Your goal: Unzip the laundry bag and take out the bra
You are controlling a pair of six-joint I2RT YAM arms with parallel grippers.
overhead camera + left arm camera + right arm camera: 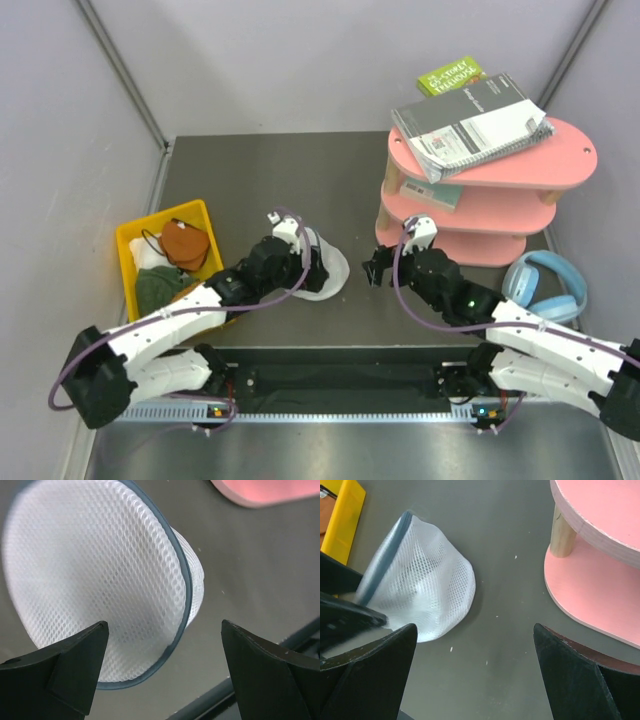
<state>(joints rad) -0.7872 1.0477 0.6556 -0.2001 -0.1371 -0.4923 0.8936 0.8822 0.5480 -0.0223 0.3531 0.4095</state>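
The laundry bag (330, 272) is a white mesh dome lying tilted on the dark table, and its grey-blue zipper rim looks closed. It fills the upper left of the left wrist view (95, 580) and shows in the right wrist view (427, 592). My left gripper (306, 266) is open, its fingers either side of the bag's lower rim (162, 630). My right gripper (375, 268) is open and empty over bare table just right of the bag (475, 630). The bra is hidden; only a denser white patch shows through the mesh.
A yellow bin (128, 240) at the left holds a rust-orange cloth (185, 243), a dark green cloth (158, 285) and some white fabric. A pink three-tier shelf (500, 215) with books (470, 120) stands at the right. Pale blue headphones (548, 285) lie beside it.
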